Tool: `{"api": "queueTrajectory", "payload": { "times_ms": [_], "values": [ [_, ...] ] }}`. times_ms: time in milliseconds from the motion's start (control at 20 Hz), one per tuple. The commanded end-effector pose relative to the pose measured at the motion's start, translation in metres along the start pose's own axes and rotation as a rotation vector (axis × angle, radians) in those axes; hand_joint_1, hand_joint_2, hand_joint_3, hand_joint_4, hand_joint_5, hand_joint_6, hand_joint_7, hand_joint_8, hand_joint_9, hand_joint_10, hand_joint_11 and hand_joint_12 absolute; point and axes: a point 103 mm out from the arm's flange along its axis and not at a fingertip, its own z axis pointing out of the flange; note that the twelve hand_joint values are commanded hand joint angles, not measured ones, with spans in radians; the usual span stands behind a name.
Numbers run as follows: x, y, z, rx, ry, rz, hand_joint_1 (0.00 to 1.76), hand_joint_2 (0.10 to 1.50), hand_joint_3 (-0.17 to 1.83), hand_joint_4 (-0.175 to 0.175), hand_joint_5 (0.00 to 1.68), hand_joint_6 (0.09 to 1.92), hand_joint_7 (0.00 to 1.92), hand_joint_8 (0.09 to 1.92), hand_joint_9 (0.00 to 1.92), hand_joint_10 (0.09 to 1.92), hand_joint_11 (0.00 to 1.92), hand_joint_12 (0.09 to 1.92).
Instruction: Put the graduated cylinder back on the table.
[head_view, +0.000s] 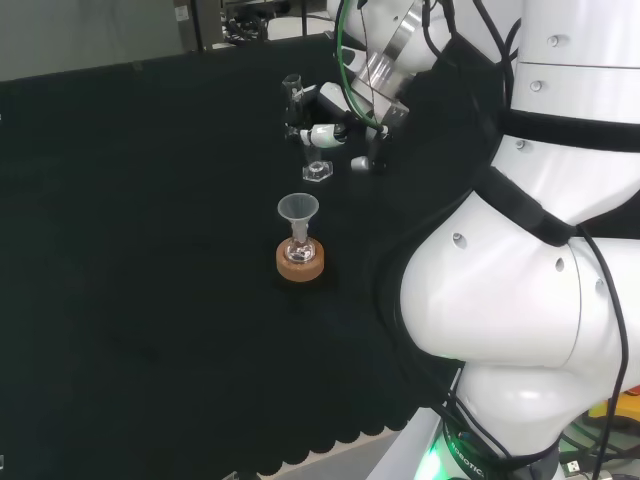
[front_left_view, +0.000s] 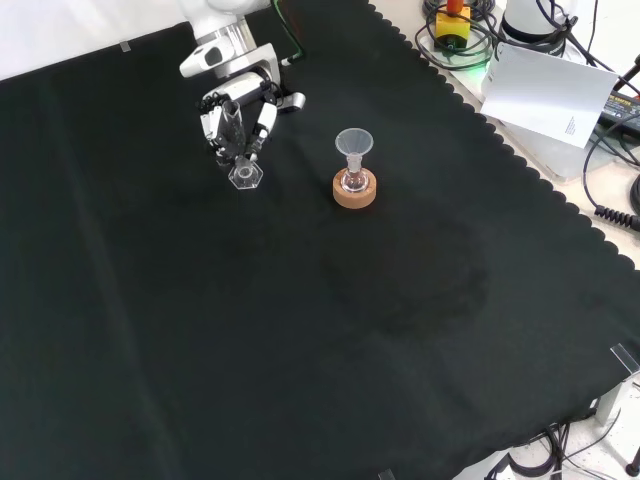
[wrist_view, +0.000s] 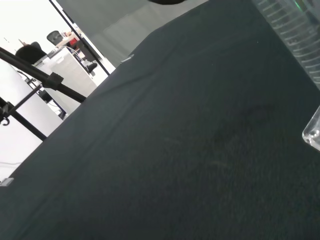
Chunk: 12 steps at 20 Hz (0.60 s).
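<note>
A clear graduated cylinder (head_view: 303, 128) (front_left_view: 238, 150) is held roughly upright, its hexagonal foot (head_view: 318, 171) (front_left_view: 245, 176) well above the black cloth. The black and white hand (head_view: 325, 120) (front_left_view: 240, 105) has its fingers curled round the cylinder's tube. In the wrist view the ribbed clear tube (wrist_view: 292, 35) runs along one edge, close to the camera.
A small flask with a clear funnel (head_view: 298, 210) (front_left_view: 353, 143) in its neck sits on a cork ring (head_view: 299, 262) (front_left_view: 354, 190), to the right of the cylinder in the front view. Cables and a white sheet (front_left_view: 545, 90) lie beyond the cloth's scalloped edge.
</note>
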Motion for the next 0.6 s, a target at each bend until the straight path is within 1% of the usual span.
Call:
{"api": "queueTrajectory", "payload": {
  "times_ms": [50, 350, 600],
  "values": [
    [-0.007, 0.002, 0.011, -0.01, 0.039, 0.003, 1.13, 1.14, 0.04, -0.175, 0.91, 1.13, 1.15, 0.37, 1.38, 0.09, 1.32, 0.68],
    [-0.011, 0.002, 0.014, -0.018, 0.053, 0.001, 1.13, 1.14, 0.04, -0.175, 0.91, 1.14, 1.14, 0.37, 1.38, 0.09, 1.31, 0.68],
    [-0.013, 0.007, 0.021, -0.007, 0.058, 0.001, 1.13, 1.14, 0.04, -0.175, 0.91, 1.14, 1.14, 0.37, 1.37, 0.09, 1.31, 0.69]
  ]
}}
